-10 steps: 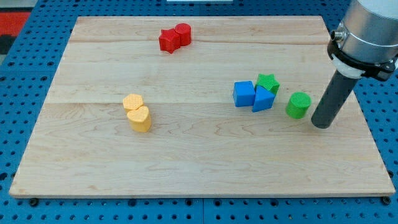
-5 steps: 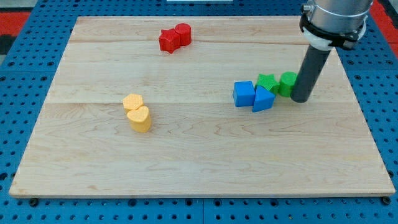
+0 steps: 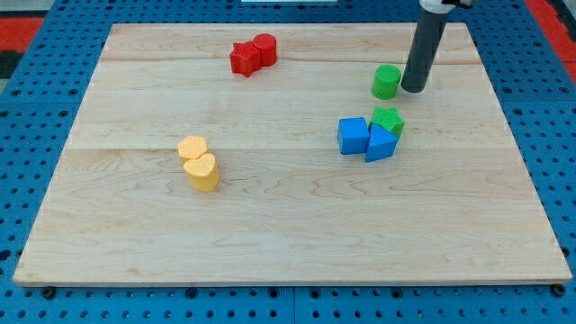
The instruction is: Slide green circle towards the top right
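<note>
Resting at upper right of surface [image 3: 288,261]: green circle [image 3: 387,81], tip [image 3: 413,89] just beside its right. No containers; no claw fitted. Below: green star [image 3: 388,120], blue cube [image 3: 353,136], blue triangular block [image 3: 380,144], clustered.

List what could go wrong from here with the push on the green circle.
My tip sits on the view's right of the green circle, about level with it. A push from this side would likely send the circle toward the view's left, not the top right. The board's top edge is fairly close, so an overlong push upward might run the circle off it.
</note>
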{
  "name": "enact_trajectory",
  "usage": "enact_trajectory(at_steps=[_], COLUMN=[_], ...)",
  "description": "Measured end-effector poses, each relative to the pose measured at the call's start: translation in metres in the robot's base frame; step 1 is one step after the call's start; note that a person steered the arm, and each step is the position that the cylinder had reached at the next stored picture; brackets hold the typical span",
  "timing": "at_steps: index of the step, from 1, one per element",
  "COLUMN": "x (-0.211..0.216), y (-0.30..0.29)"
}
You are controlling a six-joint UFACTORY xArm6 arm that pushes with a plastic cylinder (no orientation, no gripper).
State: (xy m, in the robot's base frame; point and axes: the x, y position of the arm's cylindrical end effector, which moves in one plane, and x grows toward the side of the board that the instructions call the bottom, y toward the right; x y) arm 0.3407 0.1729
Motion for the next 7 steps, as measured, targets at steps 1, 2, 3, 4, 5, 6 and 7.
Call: enact_trajectory(at_steps=[1,2,3,4,5,6,7], x=[0.020,0.023,0.012,-0.010,0.000,0.001,-0.017], y=[-0.005,-0.017,-0.018,-0.018,-0.026,-0.047,-0.050])
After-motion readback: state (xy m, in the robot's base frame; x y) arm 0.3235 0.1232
